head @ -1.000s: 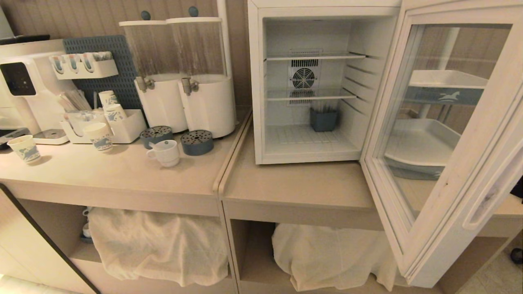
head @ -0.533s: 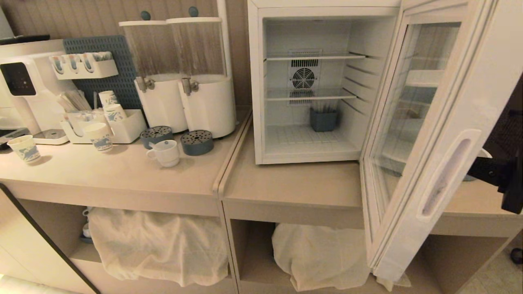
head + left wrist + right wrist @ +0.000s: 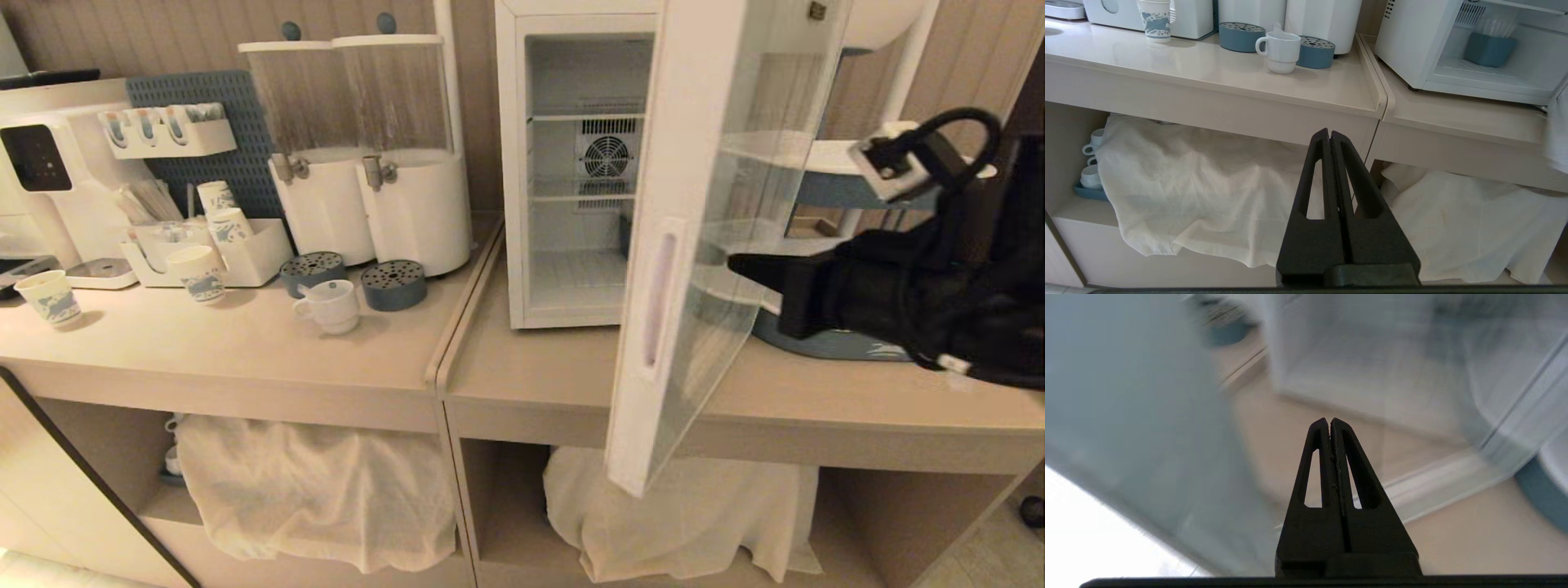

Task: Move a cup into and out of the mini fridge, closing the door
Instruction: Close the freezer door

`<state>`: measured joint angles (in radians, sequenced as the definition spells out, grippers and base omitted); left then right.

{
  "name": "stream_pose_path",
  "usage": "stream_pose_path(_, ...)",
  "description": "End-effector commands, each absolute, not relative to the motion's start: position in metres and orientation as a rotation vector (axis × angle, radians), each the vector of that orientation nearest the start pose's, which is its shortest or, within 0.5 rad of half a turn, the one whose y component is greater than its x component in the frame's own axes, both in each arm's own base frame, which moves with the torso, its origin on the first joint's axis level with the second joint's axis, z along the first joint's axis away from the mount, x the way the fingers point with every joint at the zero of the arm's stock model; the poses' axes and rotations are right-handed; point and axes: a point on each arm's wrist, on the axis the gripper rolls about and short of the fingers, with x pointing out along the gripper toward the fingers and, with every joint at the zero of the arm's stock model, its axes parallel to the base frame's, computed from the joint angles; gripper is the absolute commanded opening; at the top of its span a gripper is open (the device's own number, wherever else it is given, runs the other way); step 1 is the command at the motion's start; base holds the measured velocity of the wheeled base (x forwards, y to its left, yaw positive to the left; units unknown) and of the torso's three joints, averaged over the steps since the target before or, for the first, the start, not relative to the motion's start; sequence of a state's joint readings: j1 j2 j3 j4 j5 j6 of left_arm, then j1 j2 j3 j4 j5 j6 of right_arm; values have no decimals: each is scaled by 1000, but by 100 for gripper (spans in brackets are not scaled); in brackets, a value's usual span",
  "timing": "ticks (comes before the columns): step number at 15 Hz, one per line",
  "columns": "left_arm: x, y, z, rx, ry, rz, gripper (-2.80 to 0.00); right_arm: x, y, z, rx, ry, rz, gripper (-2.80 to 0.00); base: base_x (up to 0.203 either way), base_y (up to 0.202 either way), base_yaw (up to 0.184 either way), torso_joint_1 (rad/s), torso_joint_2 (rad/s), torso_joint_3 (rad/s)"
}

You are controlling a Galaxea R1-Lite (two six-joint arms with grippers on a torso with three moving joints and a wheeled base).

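Cup [image 3: 330, 305] – the white mug with the loop handle – stands on the table [image 3: 245, 351] in front of the two blue drip trays [image 3: 359, 279], well apart from the mini fridge [image 3: 571, 171], so the step in hand looks like the closing of the door [image 3: 653, 310]. The right gripper [image 3: 739, 265] reaches in from the right with its fingers pressed together and nothing held, its tip at the outer glass of the door; whether it touches the pane cannot be told. The left gripper [image 3: 1329, 136] hangs low before the table front, fingers shut and empty. A second ago the door stood wide and no arm showed in the head view; now the door has swung about halfway shut, covering the right part of the opening – the next move probably calls for a steady push until the frame meets the cabinet
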<state>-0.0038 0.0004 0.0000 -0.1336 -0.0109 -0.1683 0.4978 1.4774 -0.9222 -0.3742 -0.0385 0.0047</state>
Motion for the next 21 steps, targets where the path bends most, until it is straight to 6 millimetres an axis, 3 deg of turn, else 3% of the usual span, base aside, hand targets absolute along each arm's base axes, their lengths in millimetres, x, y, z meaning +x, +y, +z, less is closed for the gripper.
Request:
stream_pose_path(1,-21,0,78,-170,-97,-22,-280,275,163,234,-80,212,349,-280,0,0,0,0,0,0)
stream_pose_path(3,-21,0,78,-168,-97,-22,-280,302,184,239,-79,165,287,-280,0,0,0,0,0,0)
stream_pose_path(7,-21,0,78,-169,-97,-22,-280,351,217,228,-133,129,263,-280,0,0,0,0,0,0)
stream_pose_path(10,-21,0,78,-170,-97,-22,-280,376,233,217,-144,125,263,-280,0,0,0,0,0,0)
stream_pose_path(17,-21,0,78,-170,-97,-22,-280,363,223,232,-139,126,261,-280,0,0,0,0,0,0)
stream_pose_path(21,-21,0,78,-170,-97,-22,-280,334,203,244,-121,136,255,-280,0,0,0,0,0,0)
